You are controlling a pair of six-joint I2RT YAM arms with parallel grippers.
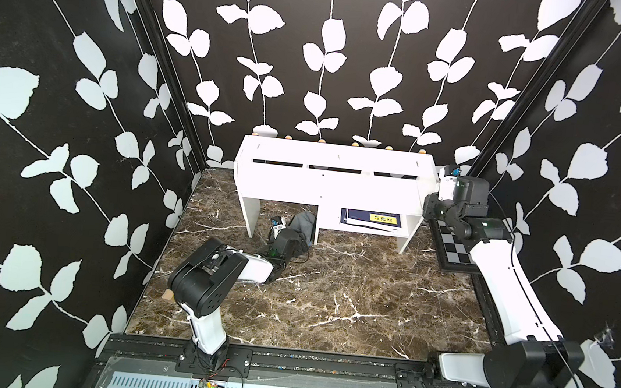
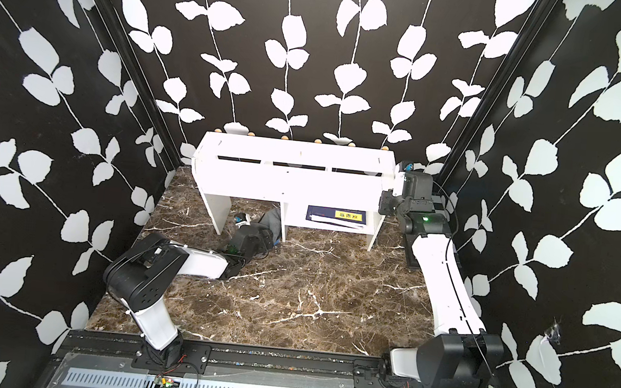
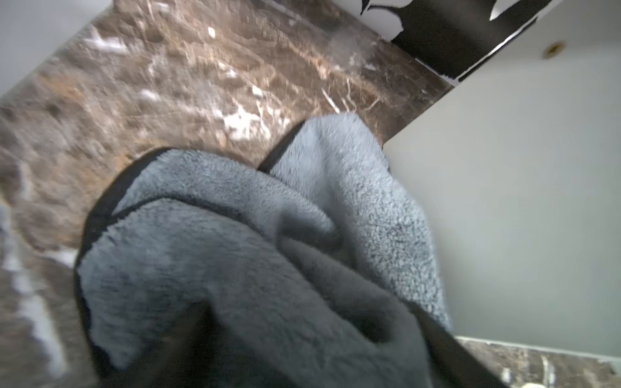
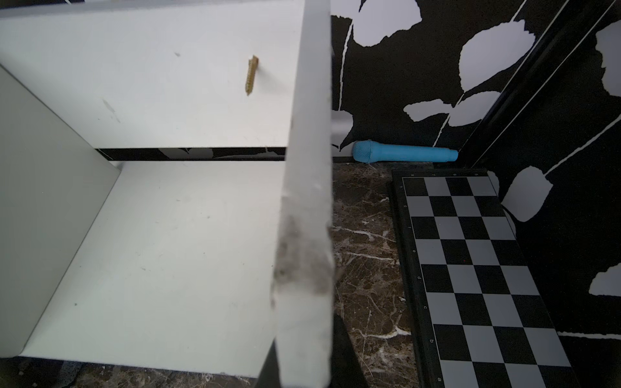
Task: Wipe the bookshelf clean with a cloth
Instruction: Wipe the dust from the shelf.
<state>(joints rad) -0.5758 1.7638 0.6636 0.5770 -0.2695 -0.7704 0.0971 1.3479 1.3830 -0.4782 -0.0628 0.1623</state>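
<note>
The white bookshelf (image 1: 333,183) (image 2: 290,185) stands against the back wall. The dark grey cloth (image 1: 304,221) (image 2: 273,224) lies bunched on the marble floor in the opening under the shelf, against a white upright (image 3: 521,201). My left gripper (image 1: 295,232) (image 2: 259,233) reaches low into that opening, right at the cloth. In the left wrist view the cloth (image 3: 235,252) fills the space at the jaws and hides them. My right gripper (image 1: 430,205) (image 2: 385,203) (image 4: 304,362) is at the shelf's right end, a black finger on each side of the smudged side panel (image 4: 305,235).
A black-and-white chessboard (image 1: 453,249) (image 4: 470,268) lies on the floor right of the shelf. A blue toy microphone (image 4: 403,156) rests by the back wall. A blue book with a yellow label (image 1: 372,219) lies in the shelf's lower compartment. Patterned walls close in on three sides.
</note>
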